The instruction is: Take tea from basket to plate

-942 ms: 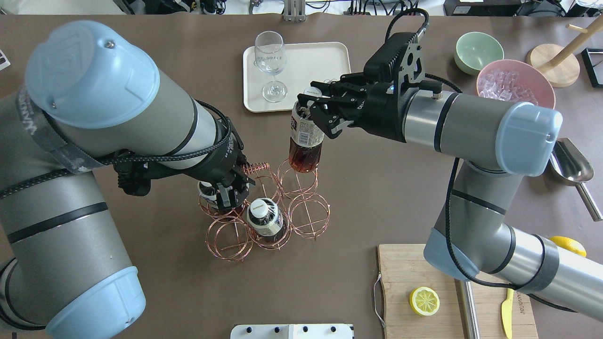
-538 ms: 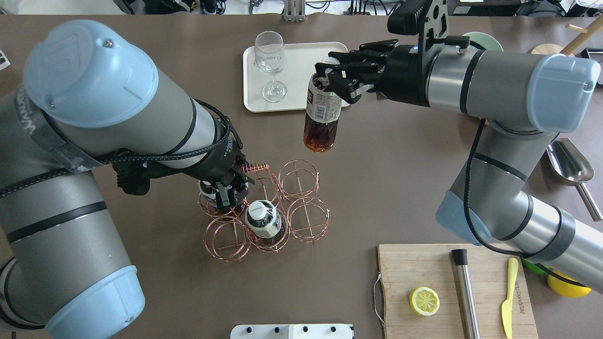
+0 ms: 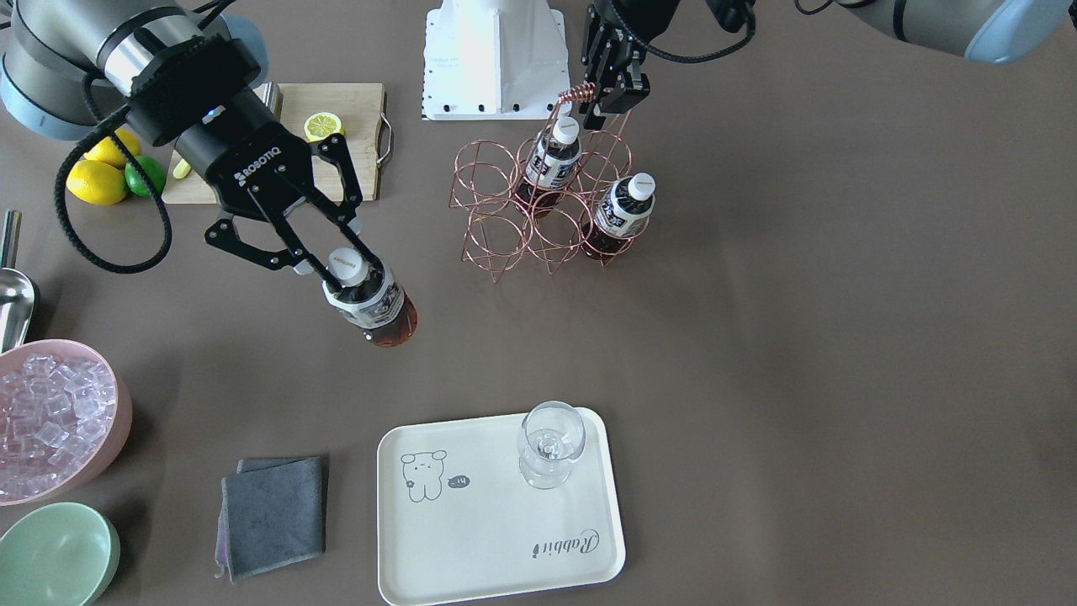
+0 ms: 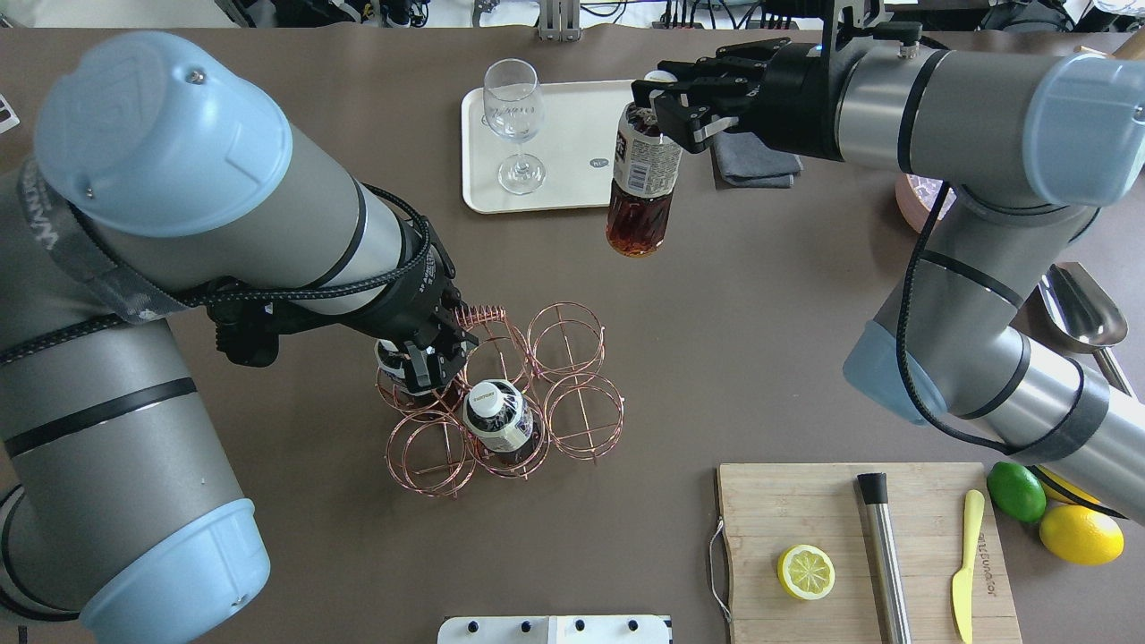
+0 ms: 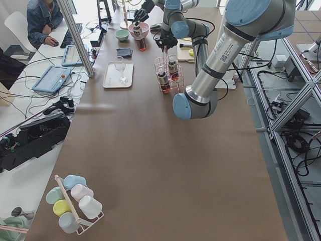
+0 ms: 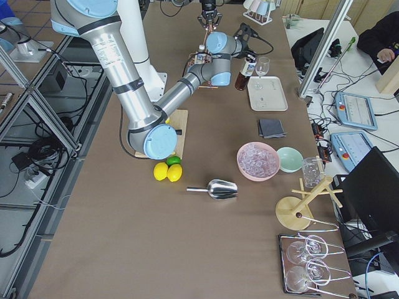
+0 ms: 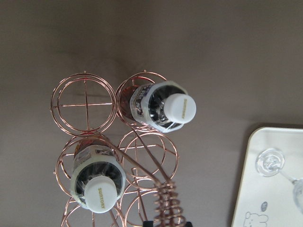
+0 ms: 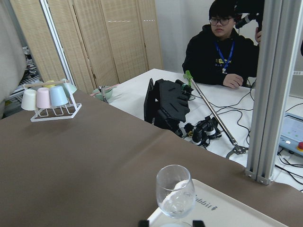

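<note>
My right gripper [image 3: 341, 263] is shut on the neck of a tea bottle [image 3: 374, 307] with a white cap and dark red-brown drink. It holds the bottle in the air between the copper wire basket [image 3: 503, 240] and the cream plate [image 3: 488, 530]. In the overhead view the gripper [image 4: 664, 109] and bottle [image 4: 642, 179] overlap the plate's [image 4: 581, 125] near right corner. My left gripper [image 3: 599, 99] is shut on the basket's coiled handle [image 7: 163, 208]. Two more tea bottles [image 3: 551, 160] [image 3: 623, 210] stand in the basket's [image 4: 572, 402] cells.
A wine glass [image 3: 551, 442] stands on the plate. A grey cloth [image 3: 273, 513], a pink bowl of ice [image 3: 50, 421] and a green bowl [image 3: 55, 551] lie beside the plate. A cutting board [image 4: 805, 510] with a lemon half, lemons and a metal scoop [image 4: 1082, 309] are on my right.
My right gripper has lifted the tea bottle out of the basket and carried it away toward the plate's right corner. My left gripper has stayed on the basket's handle.
</note>
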You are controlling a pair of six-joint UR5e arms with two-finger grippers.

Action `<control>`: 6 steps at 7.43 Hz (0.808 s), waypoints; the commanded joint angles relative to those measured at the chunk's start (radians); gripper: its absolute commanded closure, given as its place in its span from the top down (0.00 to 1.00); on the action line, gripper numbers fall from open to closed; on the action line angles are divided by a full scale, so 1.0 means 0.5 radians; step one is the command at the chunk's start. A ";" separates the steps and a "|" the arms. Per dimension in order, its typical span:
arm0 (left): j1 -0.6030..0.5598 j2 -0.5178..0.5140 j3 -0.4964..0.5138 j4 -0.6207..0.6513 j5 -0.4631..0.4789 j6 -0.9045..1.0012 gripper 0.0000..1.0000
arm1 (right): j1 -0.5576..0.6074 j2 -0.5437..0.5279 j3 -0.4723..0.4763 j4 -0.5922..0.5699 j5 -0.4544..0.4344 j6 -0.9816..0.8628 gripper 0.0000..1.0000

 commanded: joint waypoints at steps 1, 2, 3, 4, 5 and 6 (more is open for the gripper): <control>-0.629 0.192 -0.025 0.029 -0.464 0.521 0.00 | 0.110 0.094 -0.270 0.003 -0.143 -0.001 0.00; -0.914 0.324 -0.010 0.038 -0.672 0.800 0.00 | 0.110 0.131 -0.359 0.006 -0.247 -0.001 0.00; -1.166 0.501 -0.007 0.044 -0.799 1.109 0.00 | 0.110 0.222 -0.493 0.018 -0.312 0.039 0.00; -1.327 0.636 0.005 0.044 -0.864 1.313 0.00 | 0.107 0.317 -0.634 0.046 -0.406 0.109 0.00; -1.389 0.735 0.012 0.053 -0.865 1.515 0.00 | 0.107 0.382 -0.766 0.125 -0.444 0.161 0.00; -1.490 0.824 0.085 0.132 -0.865 1.773 0.00 | 0.098 0.428 -0.892 0.214 -0.499 0.223 0.00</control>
